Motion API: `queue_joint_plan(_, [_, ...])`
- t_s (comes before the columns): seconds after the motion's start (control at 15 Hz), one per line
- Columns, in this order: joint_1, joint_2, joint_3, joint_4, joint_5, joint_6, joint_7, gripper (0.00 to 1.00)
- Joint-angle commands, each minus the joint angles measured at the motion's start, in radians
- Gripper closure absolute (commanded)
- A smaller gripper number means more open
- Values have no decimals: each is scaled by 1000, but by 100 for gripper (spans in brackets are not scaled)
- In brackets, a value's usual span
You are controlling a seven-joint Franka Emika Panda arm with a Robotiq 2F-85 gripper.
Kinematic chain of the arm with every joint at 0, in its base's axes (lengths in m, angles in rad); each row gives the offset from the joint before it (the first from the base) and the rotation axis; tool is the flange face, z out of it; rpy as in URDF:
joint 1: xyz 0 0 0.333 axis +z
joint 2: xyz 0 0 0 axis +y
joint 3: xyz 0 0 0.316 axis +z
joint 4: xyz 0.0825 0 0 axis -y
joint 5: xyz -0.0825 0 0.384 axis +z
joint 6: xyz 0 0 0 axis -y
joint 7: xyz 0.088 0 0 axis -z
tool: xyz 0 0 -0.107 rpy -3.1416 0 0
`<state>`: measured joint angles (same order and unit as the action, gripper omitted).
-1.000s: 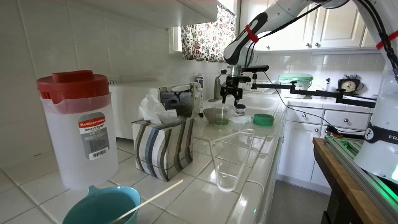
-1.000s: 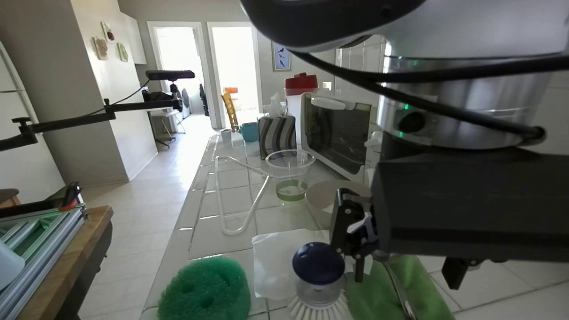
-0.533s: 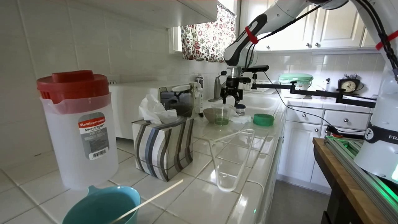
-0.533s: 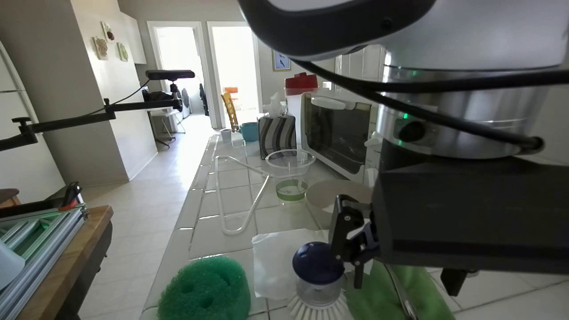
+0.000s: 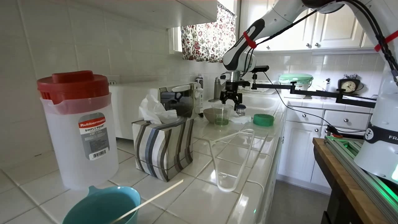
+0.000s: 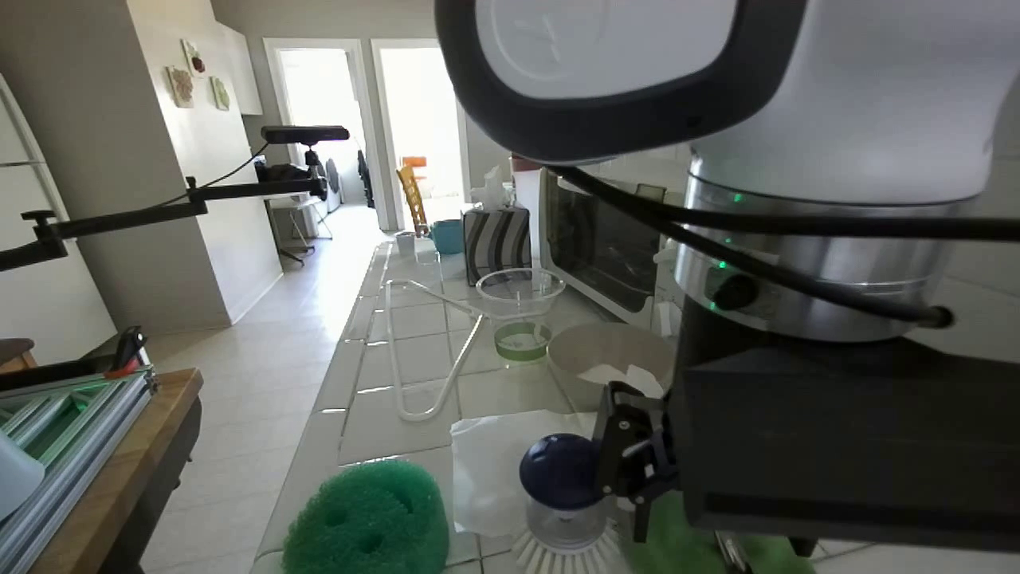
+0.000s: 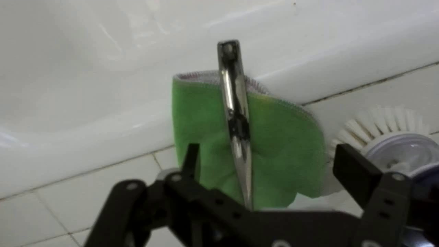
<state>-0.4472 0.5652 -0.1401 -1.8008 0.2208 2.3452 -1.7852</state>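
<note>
My gripper (image 7: 267, 150) is open and empty, pointing down in the wrist view. Between its spread fingers lies a shiny metal utensil handle (image 7: 236, 99) with a dark band. The handle rests on a folded green cloth (image 7: 284, 147) at the sink edge; its lower end is hidden behind the gripper. The gripper also shows in an exterior view (image 5: 230, 105). A brush with a dark blue knob (image 6: 560, 470) and white bristles (image 7: 380, 120) is right beside one finger; I cannot tell whether they touch. The cloth also shows in an exterior view (image 6: 665, 530).
White paper (image 6: 486, 470) and a green sponge (image 6: 366, 518) lie near the brush. A beige bowl (image 6: 590, 343) and clear cup (image 6: 522, 307) stand close by. A white sink (image 7: 85, 85) borders the cloth. Farther along are a white triangular frame (image 5: 217, 174), tissue box (image 5: 164, 149) and toaster oven (image 5: 177, 99).
My gripper and arm have moved down toward the cloth, mostly in the last half second. The brush has shifted very slightly. The jaws look open throughout.
</note>
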Motion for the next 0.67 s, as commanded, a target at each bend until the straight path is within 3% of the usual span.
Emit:
queue_joint_plan(0.0, [-19, 30, 15, 39, -27, 0, -8, 0])
queue_joint_plan(0.4, [-21, 38, 16, 45, -36, -1, -7, 0])
queue_joint_plan(0.6, [-23, 42, 17, 49, -35, -1, -7, 12])
